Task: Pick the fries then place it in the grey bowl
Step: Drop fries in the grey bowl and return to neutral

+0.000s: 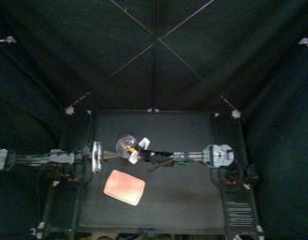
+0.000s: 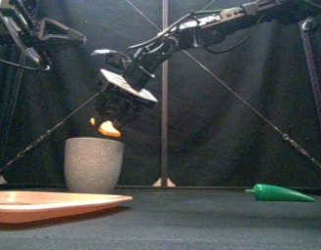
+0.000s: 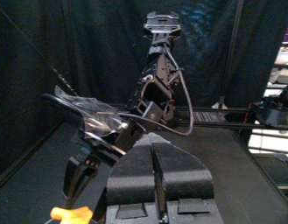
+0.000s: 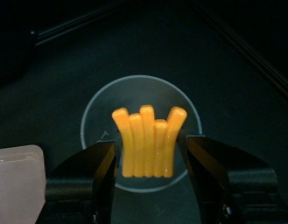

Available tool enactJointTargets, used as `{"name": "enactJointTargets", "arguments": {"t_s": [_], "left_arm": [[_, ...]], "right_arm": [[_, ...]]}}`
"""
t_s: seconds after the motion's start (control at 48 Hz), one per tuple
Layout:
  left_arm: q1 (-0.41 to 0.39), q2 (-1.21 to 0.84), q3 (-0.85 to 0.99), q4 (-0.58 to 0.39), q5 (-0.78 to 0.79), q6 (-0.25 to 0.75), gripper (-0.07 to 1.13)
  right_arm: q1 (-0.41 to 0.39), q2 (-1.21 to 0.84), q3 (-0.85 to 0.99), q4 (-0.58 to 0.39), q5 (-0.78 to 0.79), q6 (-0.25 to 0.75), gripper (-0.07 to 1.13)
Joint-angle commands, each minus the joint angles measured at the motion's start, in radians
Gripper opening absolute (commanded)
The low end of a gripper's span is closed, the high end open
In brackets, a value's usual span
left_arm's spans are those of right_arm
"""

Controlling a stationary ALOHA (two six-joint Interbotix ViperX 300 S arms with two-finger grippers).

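- Top view: the right arm reaches past the middle, so that it hangs over the grey bowl (image 1: pixel 124 142), which stands left of centre on the surface (image 1: pixel 187 192). The pink tray (image 1: pixel 124 187) lies nearer. The left arm rests at the left, out of the way.
- Front view: the right tool (image 2: pixel 113 119) holds the fries (image 2: pixel 108 128) just above the bowl's rim, not inside it. A green toy (image 2: pixel 277 192) lies well apart on the right.
- Right wrist view: the jaws are narrowed onto the bundle of fries. The bowl's round mouth sits centred behind it, so a release here would likely drop the fries in.
- Left wrist view: the left tool (image 3: pixel 157 153) has its jaws together and holds nothing. It points toward the working arm.
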Motion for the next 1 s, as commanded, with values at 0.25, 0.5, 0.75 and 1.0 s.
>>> {"name": "enactJointTargets", "arguments": {"t_s": [0.25, 0.5, 0.75, 1.0], "left_arm": [[0.002, 0.003, -0.015, 0.002, -0.017, 0.0, 0.0], [-0.002, 0.003, -0.014, 0.002, -0.015, 0.0, 0.0], [-0.002, 0.003, -0.002, 0.002, -0.017, 0.0, 0.0], [0.002, 0.003, 0.002, 0.006, -0.015, 0.002, 0.0]], "right_arm": [[-0.018, -0.014, -0.031, -0.009, -0.002, 0.006, 0.94], [-0.017, -0.058, 0.011, -0.048, 0.005, 0.015, 0.94], [0.044, -0.225, 0.224, -0.11, -0.061, 0.038, 0.94], [0.124, -0.451, 0.479, -0.173, -0.201, 0.158, 0.94]]}}
